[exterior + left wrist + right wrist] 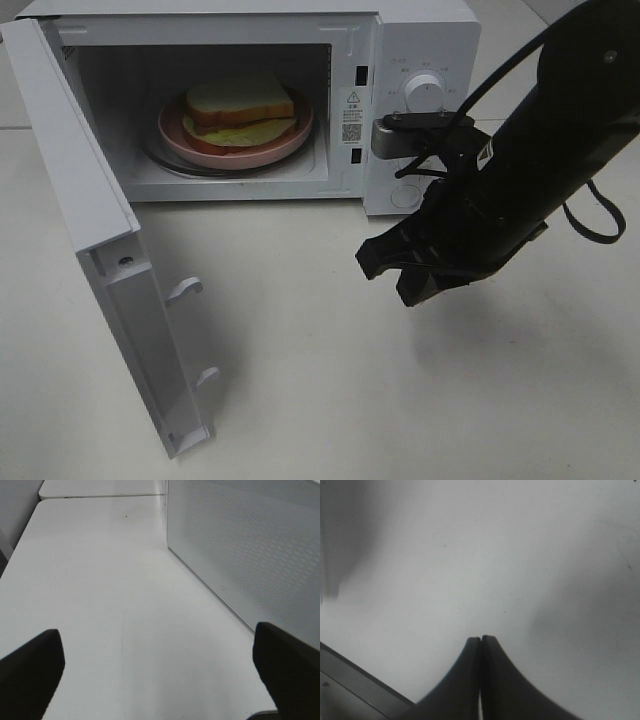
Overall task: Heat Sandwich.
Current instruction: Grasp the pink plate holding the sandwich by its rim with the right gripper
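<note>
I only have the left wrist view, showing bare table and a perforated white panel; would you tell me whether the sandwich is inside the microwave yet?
Observer: Yes, the sandwich lies on a pink plate inside the microwave.
Operator: Thank you; is the door closed?
Observer: No, the door stands wide open.
Operator: Where is the right gripper?
Observer: The right gripper is shut and empty, in front of the control panel.

The sandwich (240,104) lies on a plate (232,157) inside the microwave (425,35).
</note>
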Available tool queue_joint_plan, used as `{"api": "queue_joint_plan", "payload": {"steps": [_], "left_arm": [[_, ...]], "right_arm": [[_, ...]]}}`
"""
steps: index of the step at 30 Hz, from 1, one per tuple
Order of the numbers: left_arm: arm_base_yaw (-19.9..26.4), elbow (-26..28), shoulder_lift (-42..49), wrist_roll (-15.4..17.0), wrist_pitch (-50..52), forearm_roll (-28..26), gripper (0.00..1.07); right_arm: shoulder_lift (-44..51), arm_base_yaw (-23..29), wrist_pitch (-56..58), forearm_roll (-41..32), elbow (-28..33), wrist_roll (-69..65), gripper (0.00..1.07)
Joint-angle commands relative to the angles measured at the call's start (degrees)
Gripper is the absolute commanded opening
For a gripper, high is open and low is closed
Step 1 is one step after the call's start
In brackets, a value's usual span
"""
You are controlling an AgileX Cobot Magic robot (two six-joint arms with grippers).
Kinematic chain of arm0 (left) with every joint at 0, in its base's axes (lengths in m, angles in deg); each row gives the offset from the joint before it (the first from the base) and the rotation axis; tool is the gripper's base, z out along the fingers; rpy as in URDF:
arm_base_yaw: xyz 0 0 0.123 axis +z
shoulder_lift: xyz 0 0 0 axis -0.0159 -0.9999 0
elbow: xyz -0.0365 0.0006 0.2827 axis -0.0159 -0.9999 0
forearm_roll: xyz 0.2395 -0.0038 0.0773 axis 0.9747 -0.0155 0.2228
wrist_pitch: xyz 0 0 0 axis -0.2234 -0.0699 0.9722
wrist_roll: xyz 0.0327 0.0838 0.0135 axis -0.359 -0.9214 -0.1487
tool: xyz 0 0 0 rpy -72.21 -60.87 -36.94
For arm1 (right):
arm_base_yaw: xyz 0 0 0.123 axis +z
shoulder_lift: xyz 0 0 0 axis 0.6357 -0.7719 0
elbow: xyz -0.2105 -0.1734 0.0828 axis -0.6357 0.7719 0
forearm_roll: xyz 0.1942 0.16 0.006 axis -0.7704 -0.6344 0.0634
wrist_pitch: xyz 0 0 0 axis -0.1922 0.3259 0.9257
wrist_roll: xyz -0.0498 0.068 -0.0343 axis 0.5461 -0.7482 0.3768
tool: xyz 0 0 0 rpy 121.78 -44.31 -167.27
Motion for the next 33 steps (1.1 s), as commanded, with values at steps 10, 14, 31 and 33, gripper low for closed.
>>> {"api": "queue_joint_plan", "payload": {"steps": [10, 14, 31, 33], "left_arm": [[0.23, -0.17, 1.09, 0.0, 0.52, -0.11, 0.97], [0.23, -0.17, 1.09, 0.0, 0.52, -0.11, 0.97], [0.23, -0.17, 1.09, 0.0, 0.52, -0.11, 0.97], [0.23, -0.17, 1.09, 0.0, 0.52, -0.11, 0.97]], "right_arm": [[0.52, -0.11, 4.81, 6.65, -3.27, 29.34, 0.02], [0.52, -0.11, 5.39, 6.65, -3.27, 45.38, 0.03], [0.52, -0.11, 5.21, 7.22, -3.27, 76.09, 0.08], [0.52, -0.11, 4.93, 8.19, -3.27, 75.63, 0.12]]}}
